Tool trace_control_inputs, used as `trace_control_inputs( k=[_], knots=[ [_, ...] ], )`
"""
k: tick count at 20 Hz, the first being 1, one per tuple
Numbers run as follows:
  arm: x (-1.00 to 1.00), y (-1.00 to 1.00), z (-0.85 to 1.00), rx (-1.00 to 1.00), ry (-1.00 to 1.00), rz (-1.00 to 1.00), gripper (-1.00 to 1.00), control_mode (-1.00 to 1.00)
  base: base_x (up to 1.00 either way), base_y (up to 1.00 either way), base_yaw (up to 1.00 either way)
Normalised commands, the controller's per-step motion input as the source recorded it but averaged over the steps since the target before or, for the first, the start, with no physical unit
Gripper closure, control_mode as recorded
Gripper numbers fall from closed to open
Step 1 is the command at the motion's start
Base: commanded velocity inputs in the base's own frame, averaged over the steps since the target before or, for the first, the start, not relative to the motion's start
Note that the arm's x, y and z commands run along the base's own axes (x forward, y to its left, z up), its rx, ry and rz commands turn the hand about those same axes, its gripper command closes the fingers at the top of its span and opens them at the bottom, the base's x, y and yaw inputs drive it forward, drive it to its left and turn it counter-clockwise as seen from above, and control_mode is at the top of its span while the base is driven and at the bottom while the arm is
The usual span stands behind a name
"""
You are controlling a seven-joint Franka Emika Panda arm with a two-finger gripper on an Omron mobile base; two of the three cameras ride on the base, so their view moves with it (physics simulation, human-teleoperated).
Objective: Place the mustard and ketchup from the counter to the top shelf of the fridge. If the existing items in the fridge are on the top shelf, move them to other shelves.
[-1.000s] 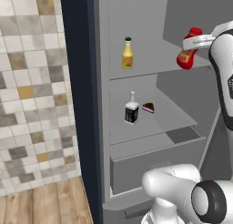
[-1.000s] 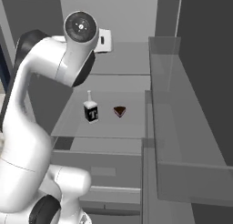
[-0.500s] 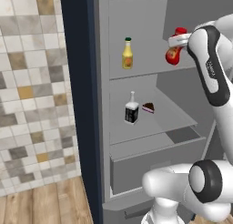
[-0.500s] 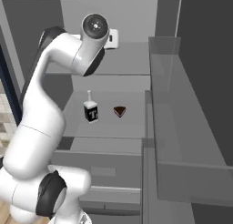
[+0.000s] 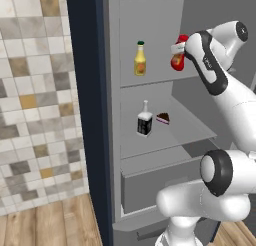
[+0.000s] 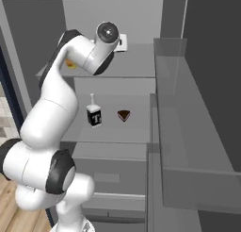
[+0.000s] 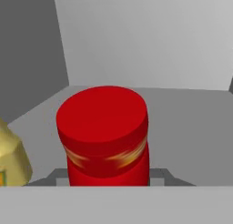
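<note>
The ketchup [image 5: 177, 59] is held in the gripper [image 5: 181, 51], clamped between its jaws, above the right part of the top shelf [image 5: 155, 78] inside the fridge [image 5: 85, 115]; whether it touches the shelf cannot be told. The mustard [image 5: 140, 59] is seen upright on the same shelf, to the left. One shelf lower, the clear bottle [image 5: 144, 120] and cake wedge [image 5: 163, 118] are set near each other.

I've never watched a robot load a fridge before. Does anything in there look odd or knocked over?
Only the ketchup: it hangs tilted in the claw above the top shelf, not standing. The mustard stands upright there, and the clear bottle and cake wedge sit tidily one shelf down.
</note>
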Motion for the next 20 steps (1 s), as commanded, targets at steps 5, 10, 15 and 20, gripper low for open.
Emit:
trace_control_inputs(
  k=[5, 10, 15, 20],
  knots=[
    [0.66, 0.0, -0.42, -0.07, 0.0, 0.03, 1.0, -1.0, 0.0, 0.0, 0.0],
    [0.57, 0.0, -0.37, -0.04, 0.0, 0.03, 1.0, -1.0, 0.0, 0.0, 0.0],
    [0.38, 0.0, -0.33, 0.0, 0.0, 0.04, 1.0, -1.0, 0.0, 0.0, 0.0],
    [0.0, -0.01, -0.17, -0.01, 0.0, 0.03, -1.0, -1.0, 0.0, 0.0, 0.0]
  ],
)
